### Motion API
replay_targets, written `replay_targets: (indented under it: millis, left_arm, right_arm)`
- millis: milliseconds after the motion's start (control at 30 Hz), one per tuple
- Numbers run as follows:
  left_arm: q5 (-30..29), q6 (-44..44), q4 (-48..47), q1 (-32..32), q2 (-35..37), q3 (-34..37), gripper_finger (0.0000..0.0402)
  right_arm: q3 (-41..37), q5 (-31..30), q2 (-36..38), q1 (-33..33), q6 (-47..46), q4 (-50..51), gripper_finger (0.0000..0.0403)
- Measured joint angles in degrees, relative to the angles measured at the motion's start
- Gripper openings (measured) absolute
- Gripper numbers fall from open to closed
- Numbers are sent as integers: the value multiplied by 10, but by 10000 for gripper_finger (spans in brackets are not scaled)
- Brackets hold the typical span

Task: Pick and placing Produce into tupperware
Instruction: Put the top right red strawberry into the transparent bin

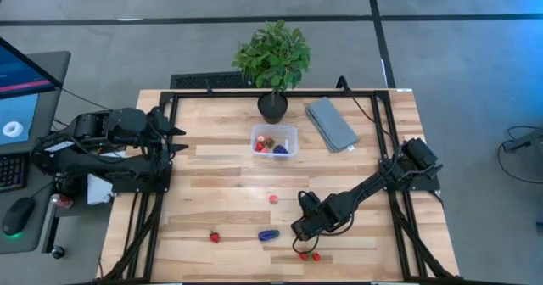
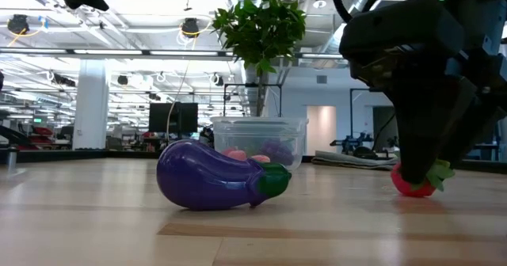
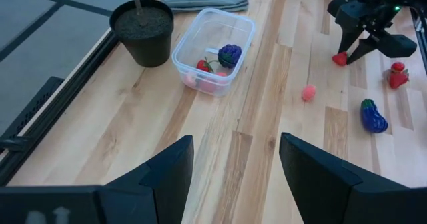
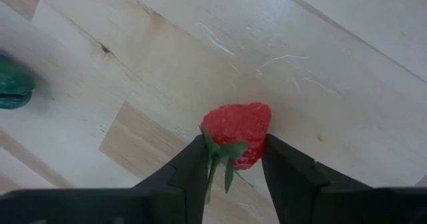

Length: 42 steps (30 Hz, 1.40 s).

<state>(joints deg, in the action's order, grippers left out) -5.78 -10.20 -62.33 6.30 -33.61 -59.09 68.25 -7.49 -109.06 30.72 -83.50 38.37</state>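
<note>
Right wrist view shows the step in hand plainly: the right gripper (image 4: 233, 159) has its two dark fingers set either side of a red strawberry (image 4: 238, 132) with a green top, the pads touching or all but touching its sides, the fruit apparently on the wooden table (image 4: 347, 84). It reads as the close-in of a pick — the fingers look clamped on the berry, though no lift shows.

From above, the right gripper (image 1: 303, 227) sits near the table's front edge, with two more red pieces (image 1: 310, 255) just beside it and a purple eggplant (image 1: 268, 234) near. A pinkish-red round piece (image 1: 273, 198) and another strawberry (image 1: 215, 236) lie well apart on the bare wood. The clear tupperware (image 1: 289, 132) stands toward the far side, next to the black plant pot (image 1: 273, 107) and a folded grey cloth (image 1: 331, 122); it already holds a grape bunch and some red fruit.

The left gripper (image 3: 233, 159) waits at the left edge with fingers partly open, holding nothing.

Next, by my reading, comes a straight lift to clear the neighbouring fruit, then a carry across the table to the tub — releasing only once above its opening, since the tub is small and light.
</note>
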Motion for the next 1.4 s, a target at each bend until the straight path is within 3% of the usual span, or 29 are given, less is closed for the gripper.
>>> replay_targets:
  millis: [433,967,1400]
  left_arm:
    - [0,0,-2,0,0,0,213]
    - [0,5,-4,0,0,0,213]
    - [0,5,-14,0,0,0,213]
  right_arm:
    - [0,-2,0,0,0,0,147]
    - [0,-15,0,-9,6,-15,227]
    - [-9,-13,0,-17,10,-15,226]
